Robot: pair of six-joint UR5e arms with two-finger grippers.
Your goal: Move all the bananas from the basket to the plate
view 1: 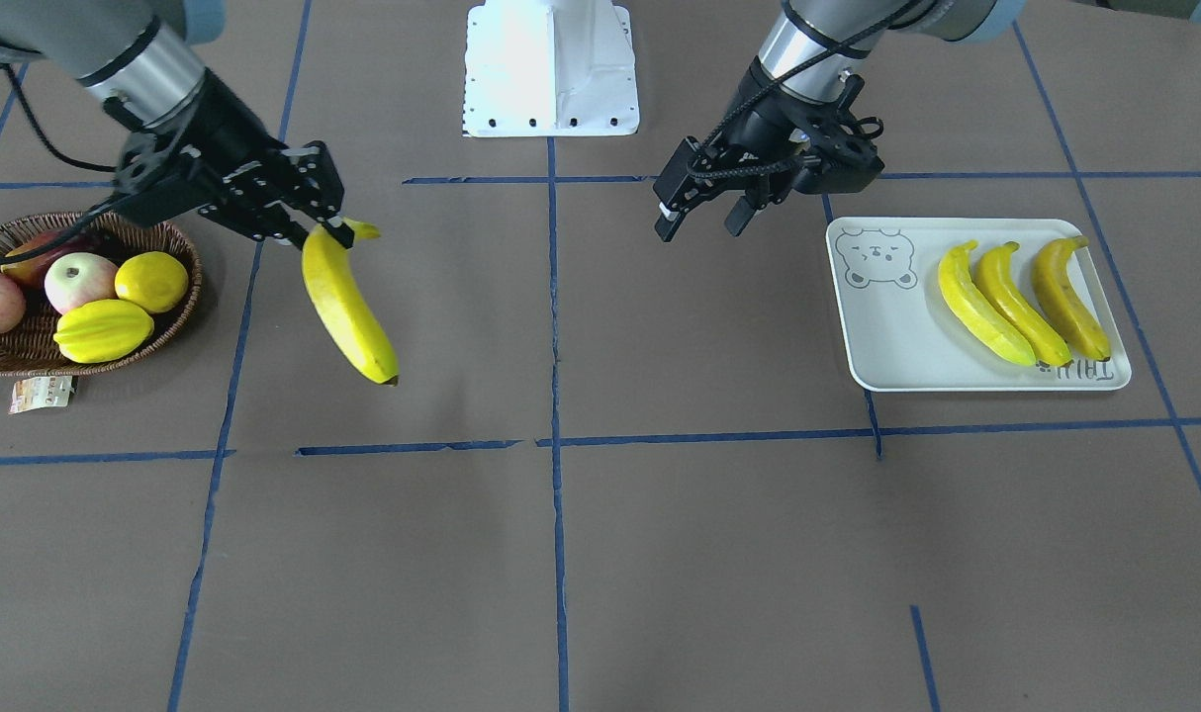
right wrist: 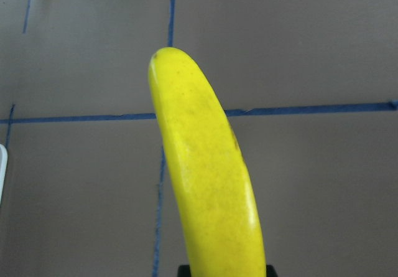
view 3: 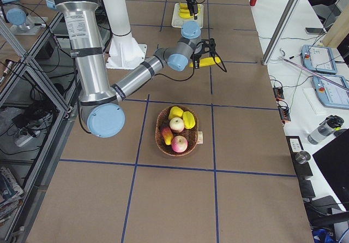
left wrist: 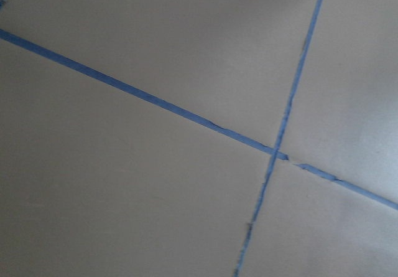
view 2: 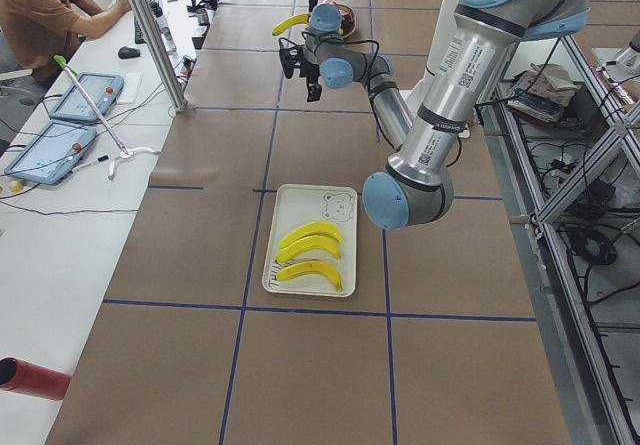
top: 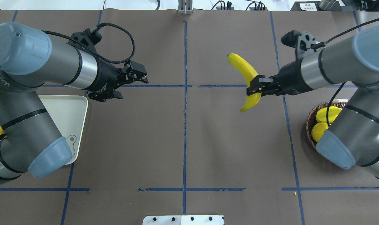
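My right gripper (view 1: 319, 232) is shut on the stem end of one yellow banana (view 1: 348, 311), which hangs above the table between the basket and the table's middle. The same banana (top: 244, 70) fills the right wrist view (right wrist: 205, 183). The wicker basket (view 1: 187, 297) holds apples, a lemon and a starfruit; I see no banana in it. Three bananas (view 1: 1021, 307) lie side by side on the white plate (view 1: 887, 336). My left gripper (view 1: 701, 225) hovers open and empty just beside the plate's bear corner.
The white robot base (view 1: 551, 69) stands at the far middle edge. A paper tag (view 1: 42, 393) lies by the basket. A person (view 2: 40, 15) sits at a side desk with tablets (view 2: 85, 95). Blue tape lines grid the brown table.
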